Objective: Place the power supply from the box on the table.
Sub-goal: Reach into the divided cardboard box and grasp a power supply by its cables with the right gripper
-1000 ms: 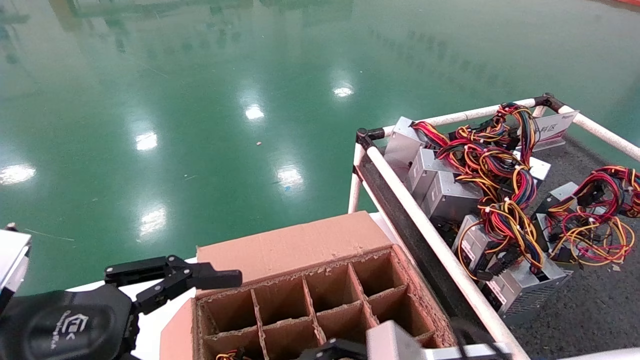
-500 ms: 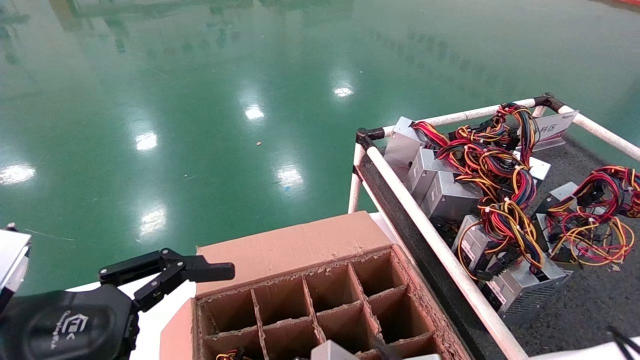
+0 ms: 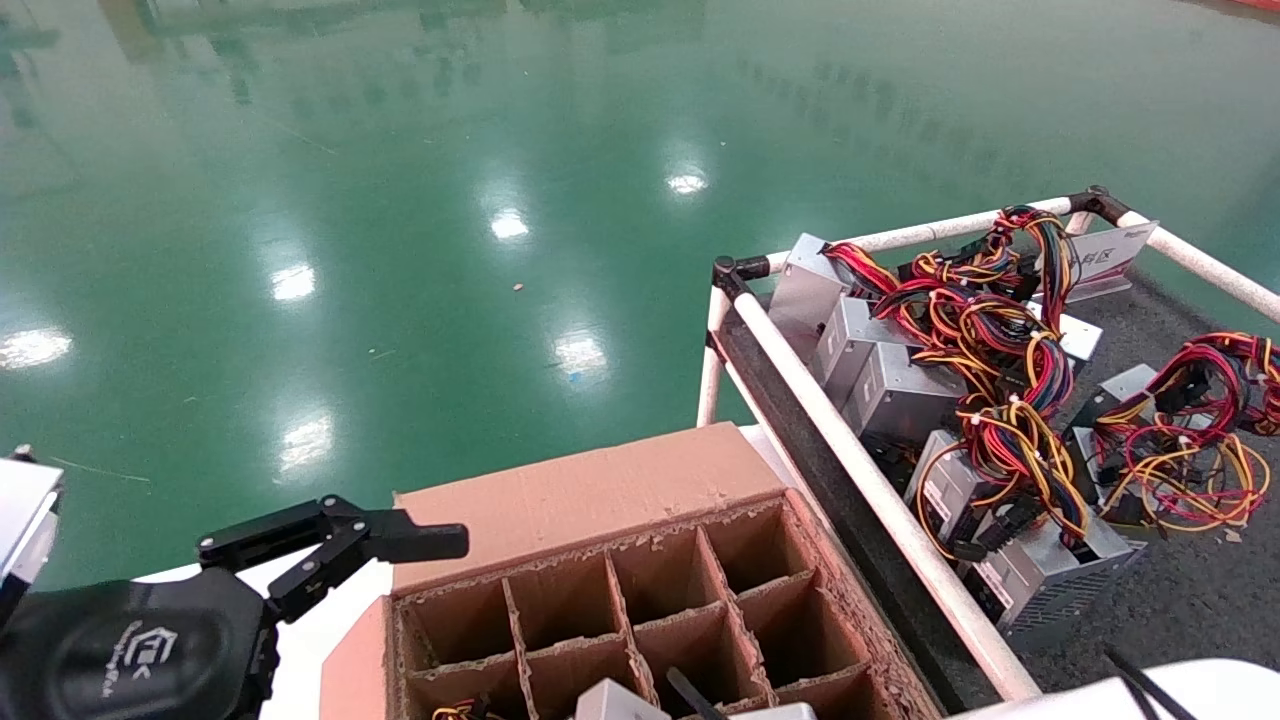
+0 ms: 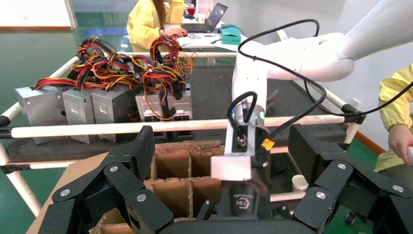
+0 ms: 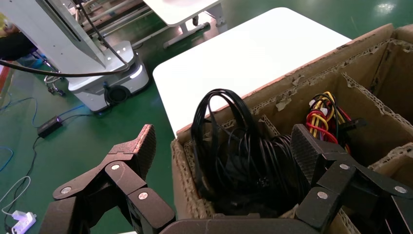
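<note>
The box (image 3: 590,490), a reddish-brown carton with ragged dividers, sits at the bottom centre of the head view. A bundle of all-black cables (image 5: 243,161) fills its corner cell; the power supply body beneath them is hidden. My right gripper (image 5: 224,146) is open and straddles that corner, with one finger (image 5: 139,153) outside the wall and the other over the divider. My left gripper (image 3: 340,535) hangs open and empty to the left of the box. The table (image 3: 1180,600), dark felt with a white rail (image 3: 850,440), lies to the right.
Several grey units with red, yellow and orange wires (image 3: 980,400) crowd the table's left part. Coloured wires (image 5: 324,117) fill the cell next to the black bundle. The box rests on a white surface (image 5: 253,53). People in yellow sit beyond the table (image 4: 151,22).
My right arm's wrist has slid left and down along the bottom edge of the head view, over the box's near cells. The left gripper has opened wider and then held still.
</note>
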Controlling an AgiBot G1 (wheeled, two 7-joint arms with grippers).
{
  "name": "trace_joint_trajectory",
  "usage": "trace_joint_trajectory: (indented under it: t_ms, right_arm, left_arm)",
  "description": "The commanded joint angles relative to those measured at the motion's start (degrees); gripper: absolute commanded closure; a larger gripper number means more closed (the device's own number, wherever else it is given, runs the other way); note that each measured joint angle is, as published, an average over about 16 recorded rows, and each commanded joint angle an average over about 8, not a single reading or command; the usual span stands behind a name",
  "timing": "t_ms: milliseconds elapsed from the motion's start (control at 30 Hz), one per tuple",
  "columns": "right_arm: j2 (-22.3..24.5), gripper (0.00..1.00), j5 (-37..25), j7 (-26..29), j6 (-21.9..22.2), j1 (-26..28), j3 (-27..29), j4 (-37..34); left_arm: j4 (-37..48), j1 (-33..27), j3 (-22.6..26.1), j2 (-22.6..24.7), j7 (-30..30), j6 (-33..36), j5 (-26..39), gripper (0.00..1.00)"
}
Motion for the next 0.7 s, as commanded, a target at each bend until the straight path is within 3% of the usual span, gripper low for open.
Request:
trace_joint_trajectory:
  t_ms: [33, 433, 500, 700]
  right_arm:
    - [-0.8, 0.00, -0.6, 0.0, 0.3, 0.4, -0.4, -1.0]
    - [-4.2, 0.00, -1.5, -3.0, 0.9, 2.1, -0.8, -6.8]
    - [-4.5, 0.13, -1.5, -3.7, 0.6, 2.4, -0.8, -7.9]
    - [-4.8, 0.87, -1.1, -5.3, -1.1, 2.5, -1.1, -10.1]
  left_arm:
    - [0.0, 0.0, 0.0, 0.0, 0.0, 0.0, 0.0, 0.00]
    - [0.0, 0.0, 0.0, 0.0, 0.0, 0.0, 0.0, 0.00]
    - [0.0, 0.0, 0.0, 0.0, 0.0, 0.0, 0.0, 0.00]
    - [0.0, 0.0, 0.0, 0.0, 0.0, 0.0, 0.0, 0.00]
